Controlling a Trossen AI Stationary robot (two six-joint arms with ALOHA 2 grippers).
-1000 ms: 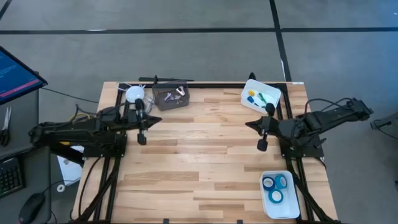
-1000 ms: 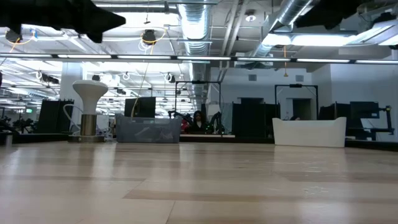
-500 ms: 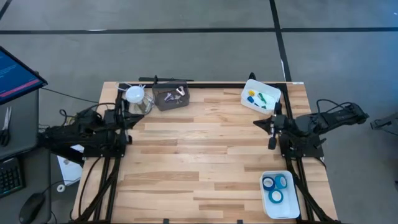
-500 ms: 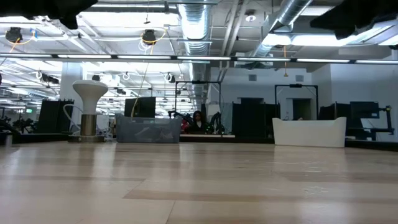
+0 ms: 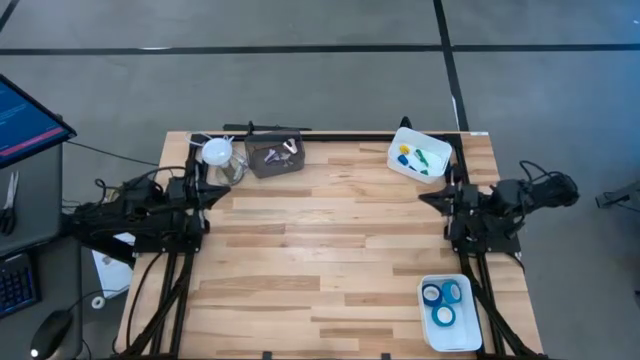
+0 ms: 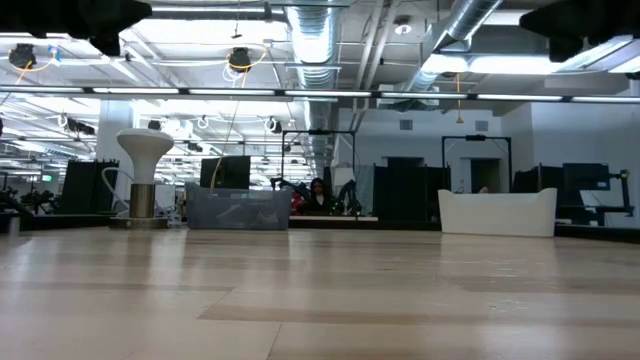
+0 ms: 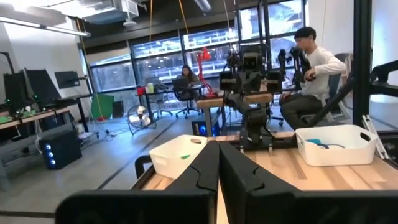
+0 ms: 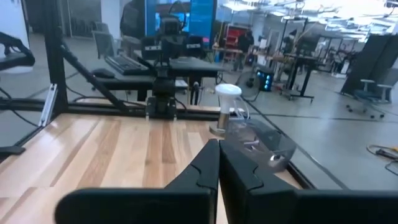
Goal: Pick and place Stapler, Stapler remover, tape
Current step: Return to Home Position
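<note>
Three blue tape rolls [image 5: 443,303] lie in a white tray [image 5: 474,338] at the table's near right corner; the left wrist view shows that tray [image 7: 336,149] too. Small coloured oblong items [image 5: 412,156] lie in a second white tray [image 5: 438,150] at the far right. A clear bin [image 5: 272,158] at the far edge holds small metal pieces. My left gripper [image 5: 224,190] [image 7: 218,154] is shut, drawn back at the left edge. My right gripper [image 5: 426,197] [image 8: 219,153] is shut, drawn back at the right edge. Neither touches anything.
A white mushroom-shaped stand [image 5: 217,152] sits beside the clear bin at the far left. The bare wooden tabletop [image 5: 320,250] stretches between the arms. In the left wrist view a person [image 7: 314,68] sits beyond the table. A monitor [image 5: 25,120] stands off the table's left.
Both arms have pulled back from over the table. The left gripper has moved toward the left edge, and the right gripper toward the right edge and slightly toward the far edge. In the low view their dark shapes have retreated to the top corners. Nothing on the table has moved.
</note>
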